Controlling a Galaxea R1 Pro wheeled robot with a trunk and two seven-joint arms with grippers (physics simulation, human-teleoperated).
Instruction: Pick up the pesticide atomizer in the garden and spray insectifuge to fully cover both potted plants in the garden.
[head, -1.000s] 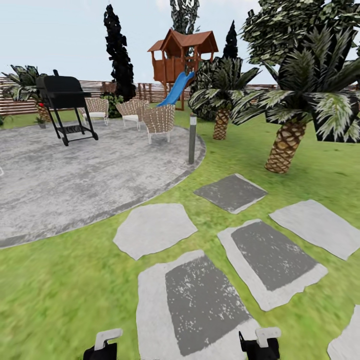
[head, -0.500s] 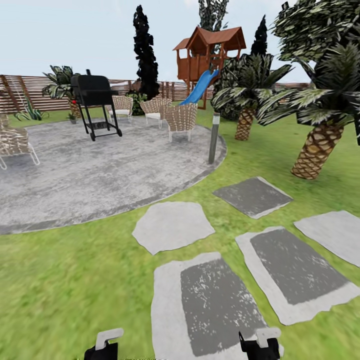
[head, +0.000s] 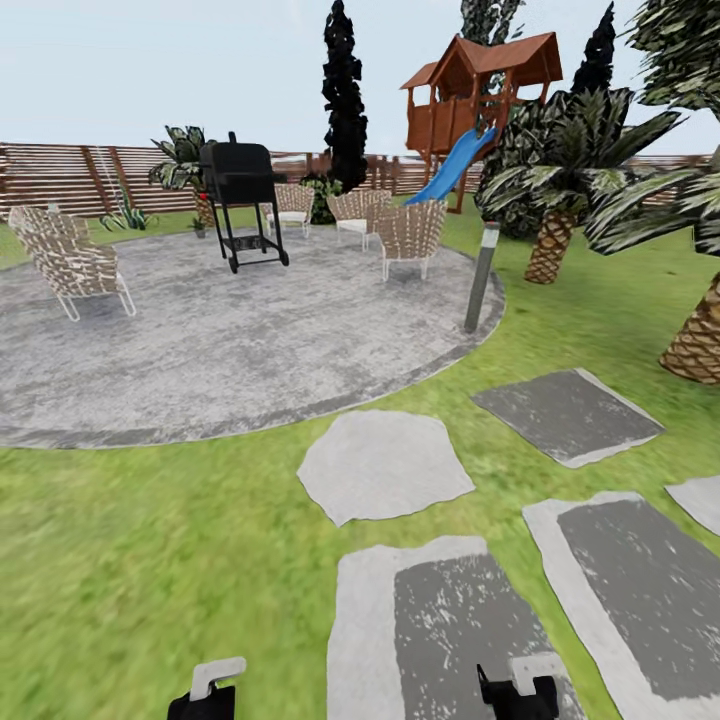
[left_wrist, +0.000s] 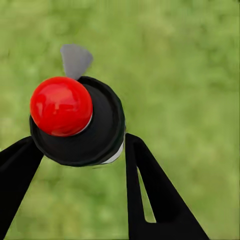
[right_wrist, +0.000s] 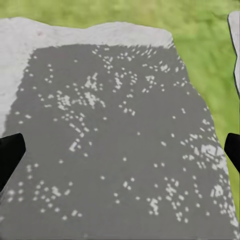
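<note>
My left gripper (left_wrist: 82, 140) is shut on a small round-topped object, the pesticide atomizer (left_wrist: 97, 132), seen end-on: a black cap with a red dome, a white rim below and a grey tab. It hangs over green lawn. My right gripper (right_wrist: 120, 147) is open and empty above a grey stepping stone (right_wrist: 115, 135). Both grippers, left (head: 205, 690) and right (head: 520, 690), peek in at the head view's lower edge. A tiny low green plant (head: 199, 228) stands at the far rim of the round patio (head: 230, 350), too small to identify.
On the patio stand a black grill (head: 243, 195) and several wicker chairs (head: 75, 265). A grey bollard lamp (head: 481, 277) marks its right rim. Palms (head: 560, 190), a playhouse with a blue slide (head: 470, 110) and the slatted fence (head: 60, 175) lie beyond. Stepping stones (head: 385, 465) cross the lawn.
The whole head view has swung left: patio, grill and bollard slid rightward in the picture and a chair came in at the left. The grippers hold their places in the view.
</note>
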